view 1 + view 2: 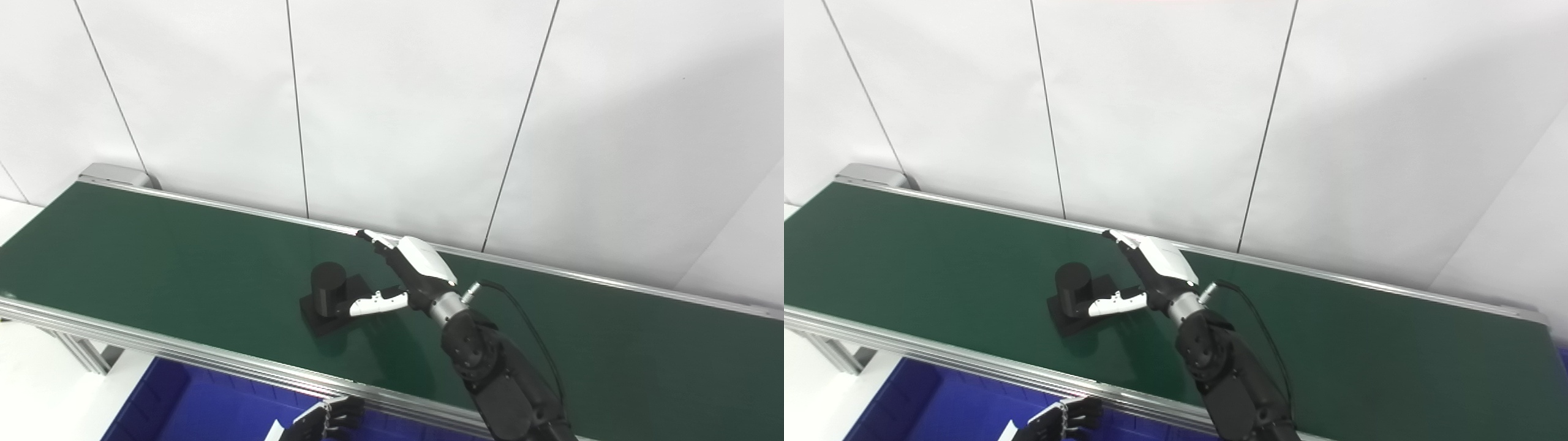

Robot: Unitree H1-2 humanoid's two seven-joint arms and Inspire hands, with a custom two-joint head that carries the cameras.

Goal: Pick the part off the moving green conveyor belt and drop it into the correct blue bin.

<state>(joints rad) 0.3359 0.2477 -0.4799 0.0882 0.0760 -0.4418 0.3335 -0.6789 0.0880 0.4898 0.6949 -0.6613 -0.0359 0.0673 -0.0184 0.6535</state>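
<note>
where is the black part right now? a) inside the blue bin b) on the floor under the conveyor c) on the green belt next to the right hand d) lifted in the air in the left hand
c: the black part sits on the green belt with the right hand open beside it, thumb by its near side; it is not lifted.

The light is bright and even. A soft dark shadow sits on the green belt [184, 257] under the arm. Picture edges look maybe slightly blurry.
</note>
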